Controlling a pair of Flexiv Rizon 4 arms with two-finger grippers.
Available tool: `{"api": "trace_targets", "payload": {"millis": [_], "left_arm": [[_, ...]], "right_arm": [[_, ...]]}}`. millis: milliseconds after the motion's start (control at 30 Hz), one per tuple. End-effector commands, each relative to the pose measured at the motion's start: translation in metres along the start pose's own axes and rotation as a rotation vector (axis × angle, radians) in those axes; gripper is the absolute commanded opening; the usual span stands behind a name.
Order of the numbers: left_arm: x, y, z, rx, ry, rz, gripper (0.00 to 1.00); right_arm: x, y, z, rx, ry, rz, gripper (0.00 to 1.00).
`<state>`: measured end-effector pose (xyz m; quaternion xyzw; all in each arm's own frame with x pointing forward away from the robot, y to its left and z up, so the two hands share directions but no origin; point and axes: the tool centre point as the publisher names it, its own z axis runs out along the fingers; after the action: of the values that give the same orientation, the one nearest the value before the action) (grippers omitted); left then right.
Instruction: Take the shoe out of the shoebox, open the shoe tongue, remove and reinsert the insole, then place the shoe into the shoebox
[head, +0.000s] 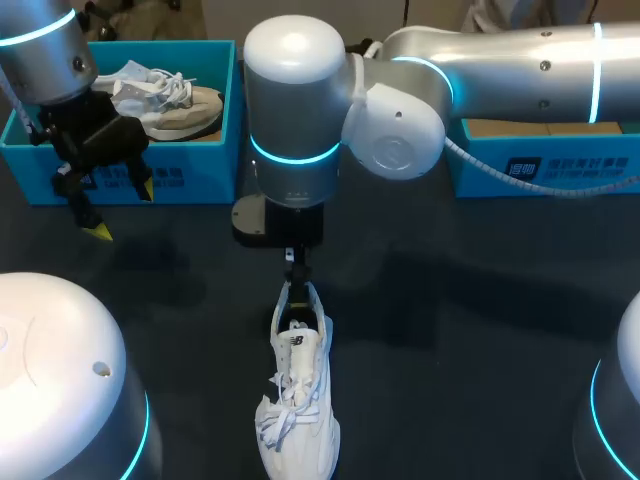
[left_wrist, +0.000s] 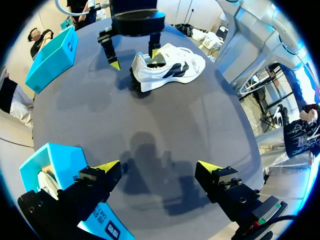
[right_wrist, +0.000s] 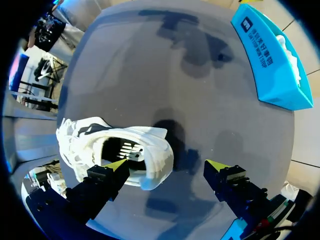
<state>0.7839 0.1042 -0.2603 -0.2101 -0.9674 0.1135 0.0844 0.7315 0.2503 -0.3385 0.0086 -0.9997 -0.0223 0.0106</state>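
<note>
A white shoe lies on the dark table at the front middle, heel toward the back; it also shows in the left wrist view and the right wrist view. My right gripper hangs open over the heel. One of its fingers stands in the shoe's opening and the other is behind the heel, clear of it. My left gripper is open and empty in front of the blue shoebox at the back left. In the left wrist view my left gripper is far from the shoe.
A second, beige and white shoe lies in the back-left shoebox. Another blue box stands at the back right, under my right arm. Dark table surface lies to either side of the white shoe.
</note>
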Motion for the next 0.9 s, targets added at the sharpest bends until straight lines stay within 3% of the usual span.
{"api": "trace_targets", "payload": {"millis": [33, 733, 800, 833, 867, 900], "left_arm": [[0.000, 0.000, 0.000, -0.002, 0.001, 0.000, 1.00], [0.000, 0.000, 0.000, -0.002, 0.001, 0.000, 1.00], [0.000, 0.000, 0.000, -0.002, 0.001, 0.000, 1.00], [0.000, 0.000, 0.000, -0.002, 0.001, 0.000, 1.00], [0.000, 0.000, 0.000, -0.002, 0.001, 0.000, 1.00], [0.000, 0.000, 0.000, -0.002, 0.001, 0.000, 1.00]], "right_arm": [[-0.001, -0.001, 0.014, -0.008, 0.016, 0.002, 1.00], [-0.006, 0.000, 0.045, 0.002, 0.027, 0.034, 1.00], [-0.006, -0.001, 0.046, -0.003, 0.029, 0.038, 0.92], [-0.005, -0.001, 0.047, -0.005, 0.031, 0.041, 0.77], [-0.005, -0.001, 0.048, -0.007, 0.031, 0.042, 0.71], [-0.005, -0.001, 0.048, -0.009, 0.031, 0.044, 0.53]]}}
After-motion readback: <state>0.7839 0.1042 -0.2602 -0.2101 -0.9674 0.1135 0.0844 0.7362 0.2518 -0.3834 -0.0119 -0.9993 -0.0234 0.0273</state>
